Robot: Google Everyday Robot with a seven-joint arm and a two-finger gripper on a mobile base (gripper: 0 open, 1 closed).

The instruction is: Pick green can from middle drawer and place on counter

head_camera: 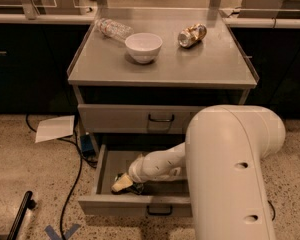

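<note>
The middle drawer [115, 205] stands pulled open in the lower centre of the frame, its flat grey front with a small dark handle facing the camera. The gripper [123, 183] is down inside it, toward the drawer's left front corner, its pale tip close to the drawer floor. I cannot tell whether the jaws are open or closed. The green can [135, 188] shows only as a small dark shape right at the gripper's tip, inside the drawer and just behind the front panel; contact between the two cannot be made out. The white arm [230, 174] fills the lower right of the frame, and its thinner forearm reaches left into the drawer. Above the open drawer, the top drawer [120, 119] is shut. The grey metal surface [190, 69] on top of the cabinet, in the upper middle of the frame, carries a white bowl [143, 47] near its centre. A clear plastic bottle [112, 29] lies on its side at the back left, and a brown-gold and silver can [192, 35] lies on its side at the back right. On the speckled floor at left lies a sheet of paper [55, 128], with dark cables [72, 179] running beside the cabinet.
</note>
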